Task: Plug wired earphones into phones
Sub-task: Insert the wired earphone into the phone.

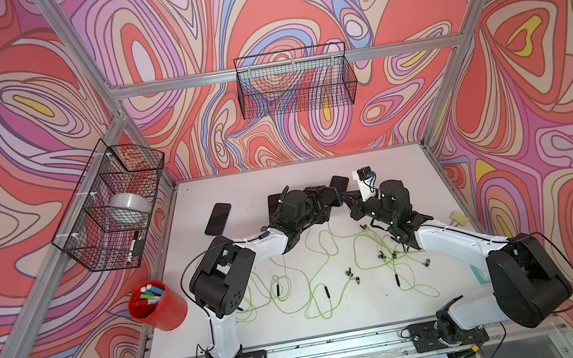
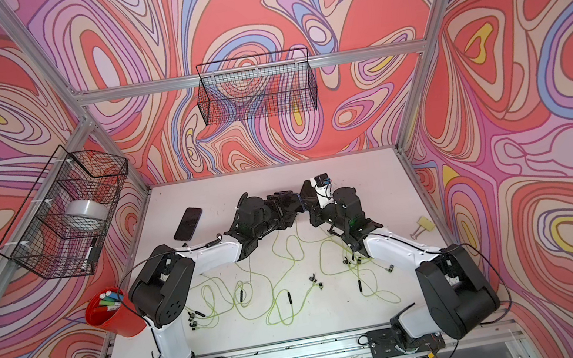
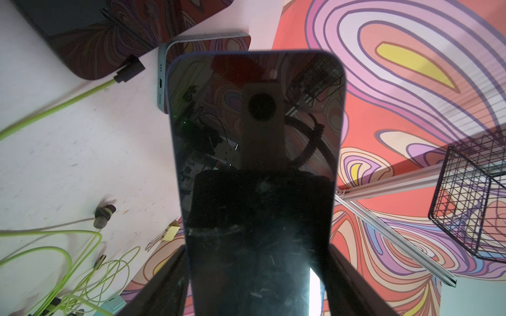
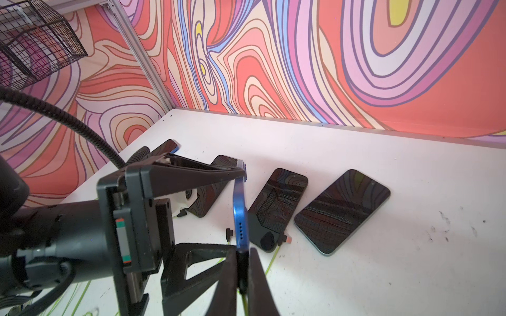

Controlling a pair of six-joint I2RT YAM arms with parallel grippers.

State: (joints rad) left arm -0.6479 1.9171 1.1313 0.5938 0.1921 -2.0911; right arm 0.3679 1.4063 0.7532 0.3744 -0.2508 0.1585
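Gripping a blue-edged phone by its long sides, the left gripper holds it above the white table, mid-frame in both top views, its glossy black screen mirroring the wrist camera. The right gripper is clenched on the dark plug of a yellow-green earphone cable, just beside the phone's perforated end.

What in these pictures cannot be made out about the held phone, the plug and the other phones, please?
- Whether the plug is in: in the right wrist view the right gripper and the phone hide its tip.
- The phone itself: in both top views the arms hide nearly all of it; the left wrist view's bottom edge cuts it off.
- The table phones: in both top views the arms hide most.
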